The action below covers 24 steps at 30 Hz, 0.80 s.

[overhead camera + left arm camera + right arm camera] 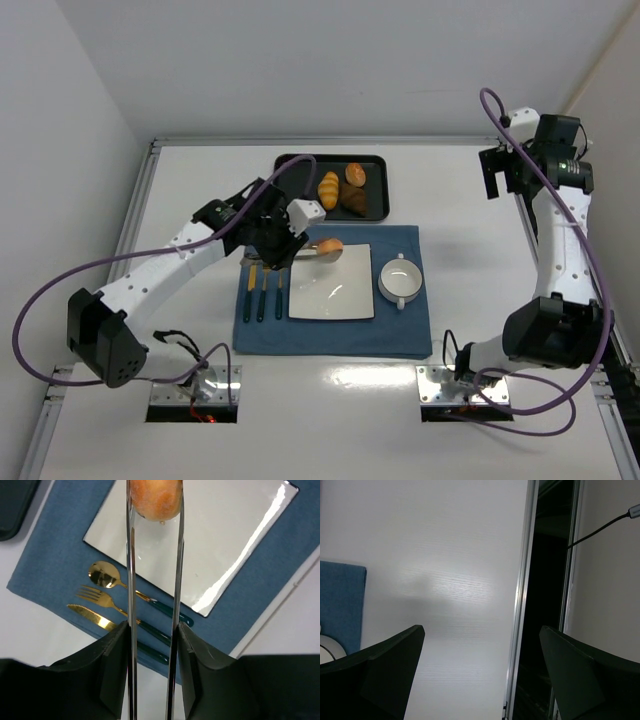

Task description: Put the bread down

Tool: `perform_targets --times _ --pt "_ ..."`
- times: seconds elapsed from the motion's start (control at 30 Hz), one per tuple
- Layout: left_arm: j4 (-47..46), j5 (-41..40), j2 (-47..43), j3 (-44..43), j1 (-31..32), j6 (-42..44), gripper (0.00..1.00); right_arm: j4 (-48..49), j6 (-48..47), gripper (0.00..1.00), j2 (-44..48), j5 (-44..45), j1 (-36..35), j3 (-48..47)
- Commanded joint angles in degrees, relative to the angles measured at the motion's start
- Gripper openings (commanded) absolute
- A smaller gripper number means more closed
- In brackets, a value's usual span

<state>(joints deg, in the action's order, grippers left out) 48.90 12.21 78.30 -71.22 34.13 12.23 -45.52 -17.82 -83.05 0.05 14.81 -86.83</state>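
The bread [330, 245], a small round orange-golden bun, is pinched between the tips of metal tongs [308, 251] just above the far edge of the white square plate [335, 300]. My left gripper [283, 238] is shut on the tongs. In the left wrist view the bread [156, 499] sits at the top between the tong arms [131, 580], over the plate [225, 540], with my left gripper [152, 630] clamping the tong arms. My right gripper [497, 172] is open and empty, raised at the far right; in its own view [480, 635] bare table, a metal edge and a dark gap show between its fingers.
A black tray [290, 165] at the back holds a yellow ridged roll [328, 190], a round bun [354, 175] and a dark croissant [353, 201]. On the blue placemat [400, 335] lie gold cutlery [262, 290] left of the plate and a white bowl [400, 280] right of it.
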Motion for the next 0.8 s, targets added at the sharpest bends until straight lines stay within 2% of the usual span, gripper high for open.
perform_targets --times 0.0,0.33,0.77 --pt "0.84 -0.69 -1.84 0.47 2.08 0.69 0.21 1.84 -0.9 1.0 -0.1 1.0 -0.31 -0.98" --pt "-0.57 -0.52 0.0 4.78 6.12 0.69 0.21 1.84 -1.42 1.0 1.66 1.53 -0.31 0.17" --pt "-6.19 0.89 4.66 6.62 6.12 1.22 0.22 2.36 -2.48 1.0 3.33 2.05 -0.31 1.31"
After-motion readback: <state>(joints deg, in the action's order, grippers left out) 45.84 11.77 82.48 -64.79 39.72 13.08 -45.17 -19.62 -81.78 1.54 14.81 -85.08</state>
